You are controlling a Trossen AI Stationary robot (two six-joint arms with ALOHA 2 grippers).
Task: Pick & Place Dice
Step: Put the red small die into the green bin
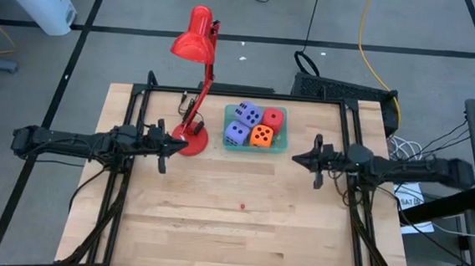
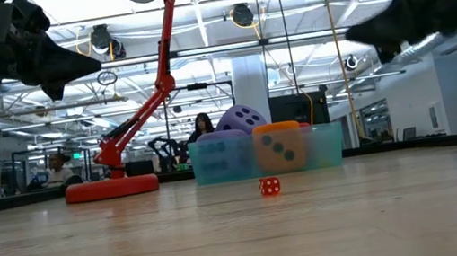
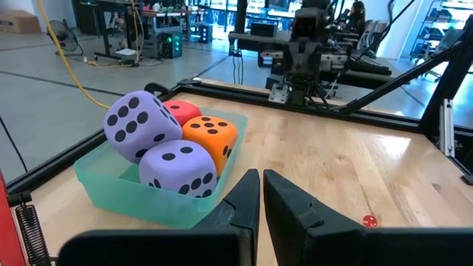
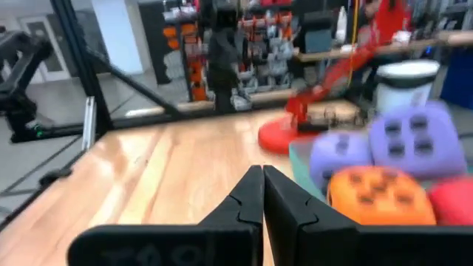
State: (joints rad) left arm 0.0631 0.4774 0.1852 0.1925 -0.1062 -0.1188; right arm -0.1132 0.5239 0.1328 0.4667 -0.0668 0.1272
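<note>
Now four dice [image 1: 255, 127] heaped in tray [image 1: 280, 148], upper purple tilted; both pincers closed, empty.

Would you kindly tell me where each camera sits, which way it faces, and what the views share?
High view: overhead, looking straight down on the table; both arms show, left gripper and right gripper apart.
Low view: table height, looking level at the green tray; both arms overhead.
Left wrist view: looks past shut jaws at the dice.
Right wrist view: looks past shut jaws toward the red lamp.
Shared: tray and dice in all four.
</note>
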